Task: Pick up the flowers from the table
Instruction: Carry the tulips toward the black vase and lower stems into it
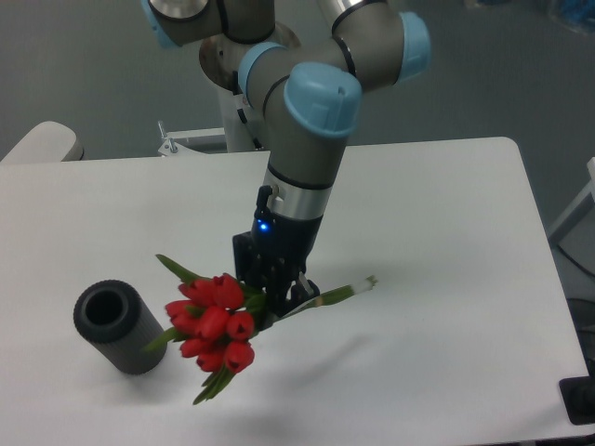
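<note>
Red tulip flowers (216, 321) pinched at the stems by the gripper (279, 295), fingers closed on them, white table (446, 279) below, black ribbed cylinder (119, 327) near the blooms' left.

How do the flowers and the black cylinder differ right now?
The flowers are red with green stems; the black cylinder is dark and ribbed. The flowers are a loose, leafy bunch; the cylinder is one solid hollow tube. The gripper sits at the flowers' stems; the cylinder stands alone. Both are over the table.

no readable text, no labels, no brands, no numbers or signs
</note>
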